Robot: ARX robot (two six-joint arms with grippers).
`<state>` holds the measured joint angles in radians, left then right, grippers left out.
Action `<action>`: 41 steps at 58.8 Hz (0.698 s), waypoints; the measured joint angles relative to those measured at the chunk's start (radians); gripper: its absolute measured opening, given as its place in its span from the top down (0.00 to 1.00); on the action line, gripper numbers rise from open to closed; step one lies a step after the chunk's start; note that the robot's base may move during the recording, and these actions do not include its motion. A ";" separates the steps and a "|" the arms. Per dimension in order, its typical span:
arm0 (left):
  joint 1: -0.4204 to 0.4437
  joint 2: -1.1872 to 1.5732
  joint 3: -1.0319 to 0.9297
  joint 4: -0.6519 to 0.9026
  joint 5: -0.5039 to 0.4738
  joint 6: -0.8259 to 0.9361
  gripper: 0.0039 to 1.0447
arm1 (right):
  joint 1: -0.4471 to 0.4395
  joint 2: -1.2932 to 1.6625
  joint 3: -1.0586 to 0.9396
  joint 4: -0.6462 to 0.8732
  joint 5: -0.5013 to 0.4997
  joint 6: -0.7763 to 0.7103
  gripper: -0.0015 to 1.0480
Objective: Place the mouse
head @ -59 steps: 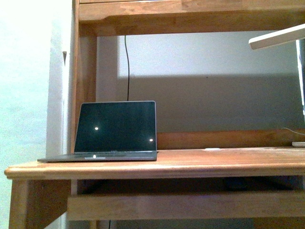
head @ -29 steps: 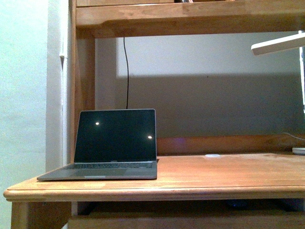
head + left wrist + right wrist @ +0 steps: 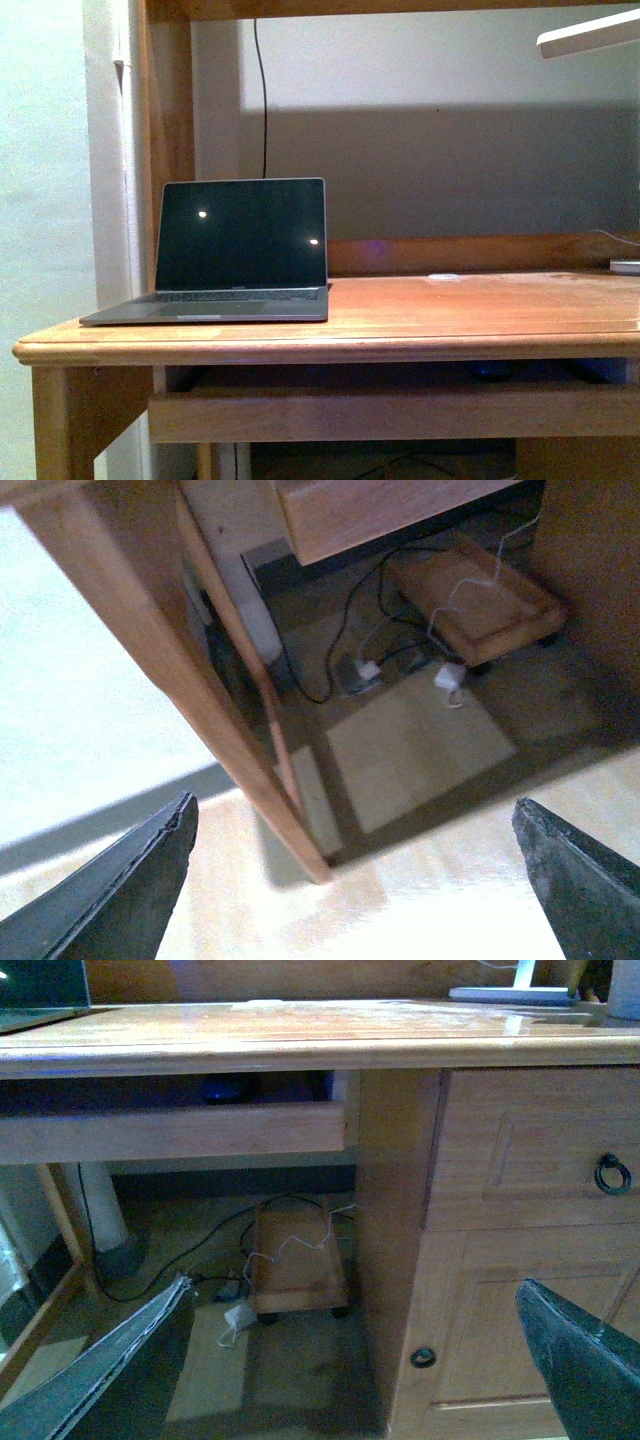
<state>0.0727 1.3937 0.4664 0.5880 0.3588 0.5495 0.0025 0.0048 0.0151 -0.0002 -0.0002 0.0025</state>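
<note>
Left fingers and right fingers are both spread wide with nothing between them, well above the floor in front of the desk. I see the laptop open at centre left of the front frame. The mouse looks to be the dark, blue-glinting lump in the shadowed tray under the desktop, lower right of centre, though I can't be sure.
</note>
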 joint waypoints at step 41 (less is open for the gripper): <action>-0.078 0.617 0.473 0.349 0.130 0.908 0.07 | 0.000 0.000 0.000 0.000 0.000 0.000 0.07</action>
<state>-0.0055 2.0106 0.9394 0.9367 0.4892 1.4570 0.0025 0.0048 0.0151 -0.0002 -0.0002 0.0025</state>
